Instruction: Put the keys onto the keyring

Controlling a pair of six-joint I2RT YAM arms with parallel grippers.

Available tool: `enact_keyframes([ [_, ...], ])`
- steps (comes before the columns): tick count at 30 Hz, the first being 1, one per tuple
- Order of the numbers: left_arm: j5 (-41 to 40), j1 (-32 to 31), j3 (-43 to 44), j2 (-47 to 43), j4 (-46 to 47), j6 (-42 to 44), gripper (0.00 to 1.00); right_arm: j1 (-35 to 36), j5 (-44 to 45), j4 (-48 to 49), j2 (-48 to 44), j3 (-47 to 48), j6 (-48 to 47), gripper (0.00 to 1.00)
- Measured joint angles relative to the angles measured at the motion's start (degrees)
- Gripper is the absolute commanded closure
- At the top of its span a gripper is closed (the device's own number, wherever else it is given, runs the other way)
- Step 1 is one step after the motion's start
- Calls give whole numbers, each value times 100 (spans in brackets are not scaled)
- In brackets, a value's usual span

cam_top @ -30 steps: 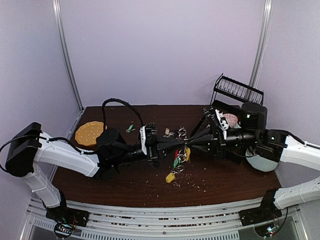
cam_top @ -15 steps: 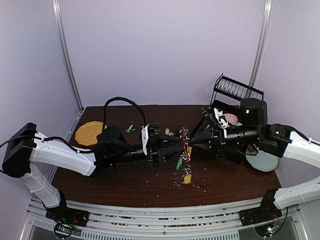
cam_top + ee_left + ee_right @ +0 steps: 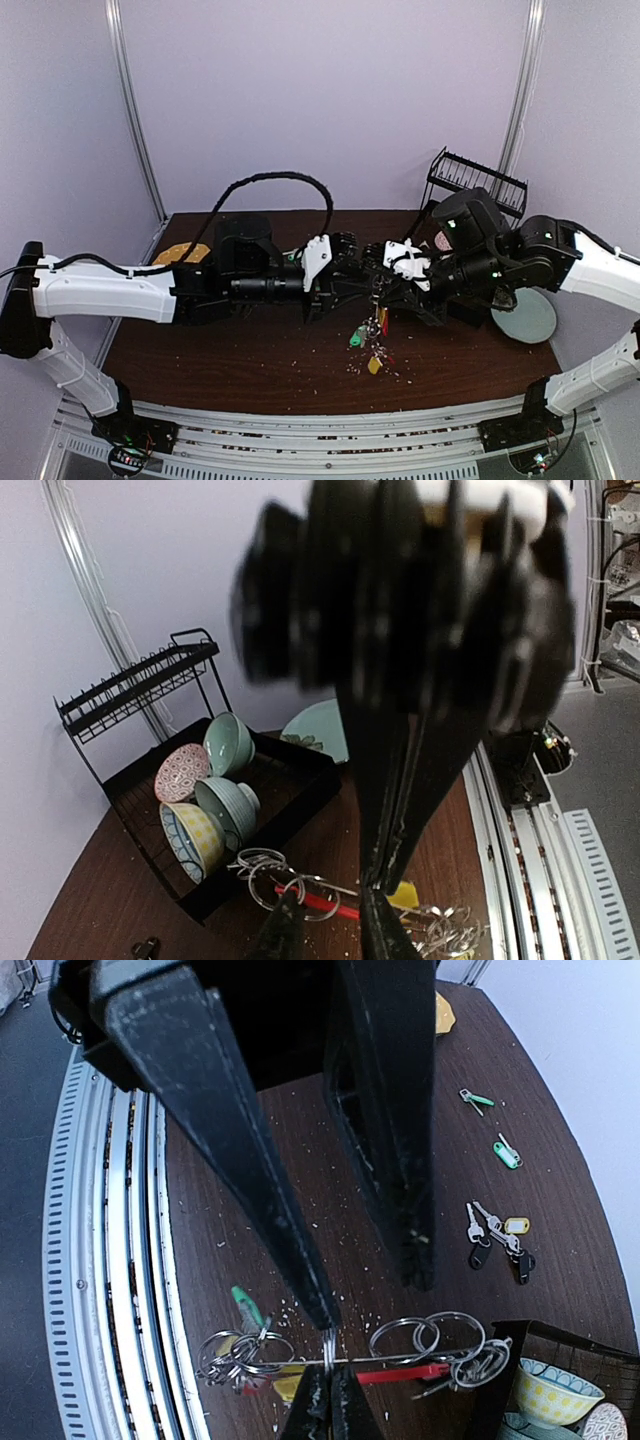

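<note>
The keyring [image 3: 400,1373] hangs between my two grippers above the table: a red arc, a thin silver wire and several silver rings. Tagged keys [image 3: 245,1305] in green and yellow dangle at one end; from above the bunch [image 3: 378,325] hangs under the fingertips. My right gripper [image 3: 329,1405] is shut on a silver ring seen edge-on. My left gripper [image 3: 335,930] is open, the red arc crossing between its tips; in the right wrist view one of its fingers [image 3: 255,1170] touches that same ring. Two green-tagged keys [image 3: 507,1152] lie on the table.
A black tray of bowls [image 3: 215,800] and a wire dish rack [image 3: 478,178] stand at the back right, next to a pale plate [image 3: 525,318]. A bunch of black-headed keys [image 3: 497,1238] lies near the tray. A round yellow mat [image 3: 175,252] shows behind the left arm. Crumbs dot the wood.
The left jaws have gone from shut to open, and the right jaws have closed on the ring. Both wrists have risen and turned, and the hanging bunch has shifted right.
</note>
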Motion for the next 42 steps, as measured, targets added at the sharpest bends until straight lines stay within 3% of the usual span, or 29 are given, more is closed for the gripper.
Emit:
enact_keyframes([
  [13,337,11,2,118,-470,109,77,258,168,-98,-61,11,-107,100],
  [18,509,15,4,118,-468,109,100,308,186,-70,-61,13,-129,100],
  [19,520,15,7,118,-466,107,100,308,188,-63,-61,13,-127,100],
  [23,520,15,13,118,-487,122,100,310,208,-61,-61,13,-177,100],
  [27,520,15,15,122,-487,127,92,310,208,-61,-61,13,-192,100],
  [33,501,15,79,142,-507,127,90,310,210,-52,-61,13,-188,100],
  [37,503,15,87,151,-518,142,83,310,210,-57,-61,13,-186,100],
  [42,503,13,101,160,-498,175,84,310,208,-52,-61,13,-188,100],
])
